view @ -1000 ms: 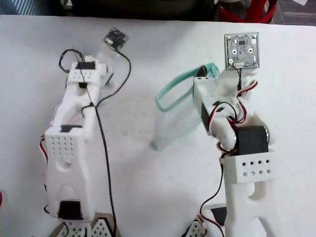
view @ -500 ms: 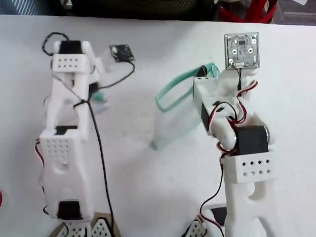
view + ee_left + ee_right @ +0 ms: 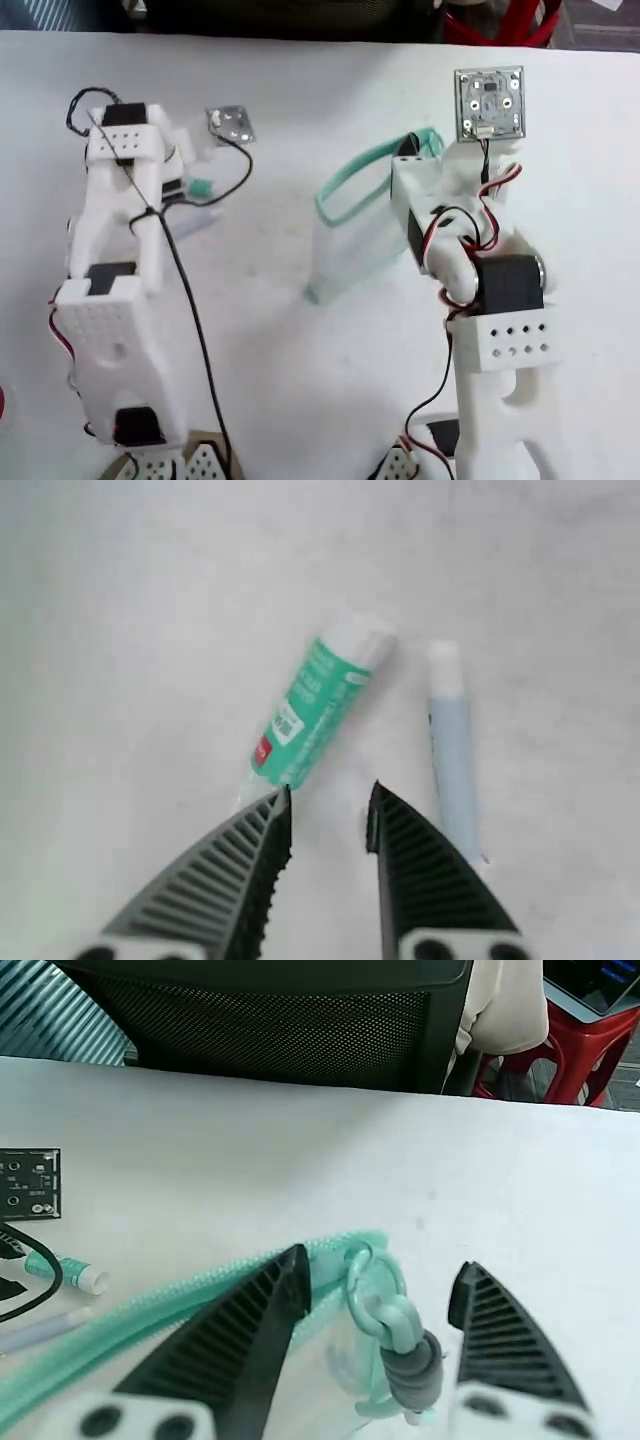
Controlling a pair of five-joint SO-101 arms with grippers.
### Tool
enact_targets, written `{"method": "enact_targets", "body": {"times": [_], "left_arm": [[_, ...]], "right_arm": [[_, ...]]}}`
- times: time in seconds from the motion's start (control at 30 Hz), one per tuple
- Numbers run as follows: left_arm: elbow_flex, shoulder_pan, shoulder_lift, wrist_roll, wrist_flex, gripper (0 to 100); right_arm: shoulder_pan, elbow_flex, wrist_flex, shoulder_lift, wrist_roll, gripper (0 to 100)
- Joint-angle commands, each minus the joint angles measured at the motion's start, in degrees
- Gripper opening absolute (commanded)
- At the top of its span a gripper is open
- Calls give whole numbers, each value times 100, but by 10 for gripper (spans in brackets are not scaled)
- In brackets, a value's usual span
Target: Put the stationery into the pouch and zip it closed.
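Left claw (image 3: 328,793) has swung over the glue stick (image 3: 315,715), now just ahead of its tips; part open, empty. Pen (image 3: 452,760) alongside. Right claw (image 3: 380,1260) unmoved, open astride pouch (image 3: 150,1305) zip pull (image 3: 400,1325). Pickup likely next.

High view: fixed overhead, steep downward look over desk (image 3: 300,360), both arms in frame, far off.
Left wrist view: close, straight down past left claw (image 3: 327,795) onto green tube (image 3: 315,715) and pen (image 3: 452,750).
Right wrist view: low, near-level across desk past right claw (image 3: 383,1260), pouch (image 3: 150,1305) close.
All three share green tube.
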Motion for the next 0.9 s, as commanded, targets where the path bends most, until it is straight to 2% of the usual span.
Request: {"method": "enact_targets", "body": {"times": [0.0,0.33,0.5,0.57,0.7,0.87], "left_arm": [[9,136,22,-149,-193,149],[-18,400,690,-132,-440,144],[-18,400,796,-167,-396,14],[-35,400,760,-158,-246,34],[-475,488,453,-123,712,24],[-1266,822,-277,70,2664,23]], "right_arm": [[-242,510,48,171,70,241],[-242,527,4,163,70,241],[-233,536,-22,171,70,241],[-233,536,-22,171,70,241],[-242,536,-22,171,70,241],[-242,633,-101,171,70,241]]}}
